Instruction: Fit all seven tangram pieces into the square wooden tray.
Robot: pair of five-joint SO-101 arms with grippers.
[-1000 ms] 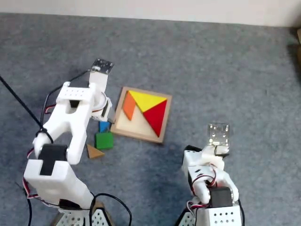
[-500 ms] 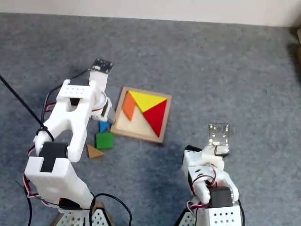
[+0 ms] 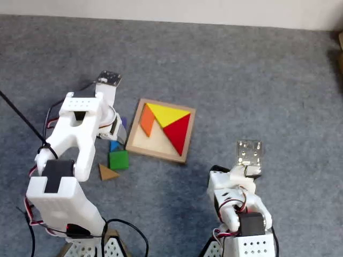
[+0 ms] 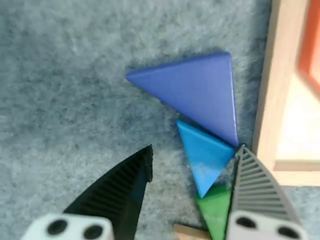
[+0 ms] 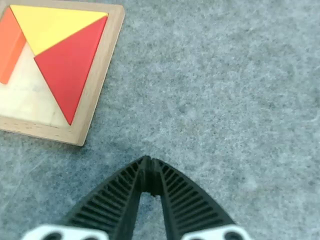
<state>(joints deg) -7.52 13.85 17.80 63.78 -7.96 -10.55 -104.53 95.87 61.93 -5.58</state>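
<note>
Shift: over the last second my left arm had swung slightly away from the tray (image 3: 158,155), uncovering a sliver of the dark blue triangle (image 4: 197,90); my right arm had not moved.
Left gripper (image 4: 195,149): jaws spread wide and holding nothing, straddling the light blue triangle (image 4: 205,152) just beside the tray's rim.
Right gripper (image 5: 150,160): closed on nothing, over bare carpet (image 3: 241,69), well apart from the tray.
Progress: three of seven were in, namely the yellow triangle (image 3: 167,114), red triangle (image 3: 179,133) and orange parallelogram (image 3: 147,121). Both blue triangles, the green square (image 3: 118,159) and the tan triangle (image 3: 107,172) lay clustered outside.
Materials: flat painted pieces with crisp edges; a pale wooden tray with a raised rim; fuzzy grey carpet.
</note>
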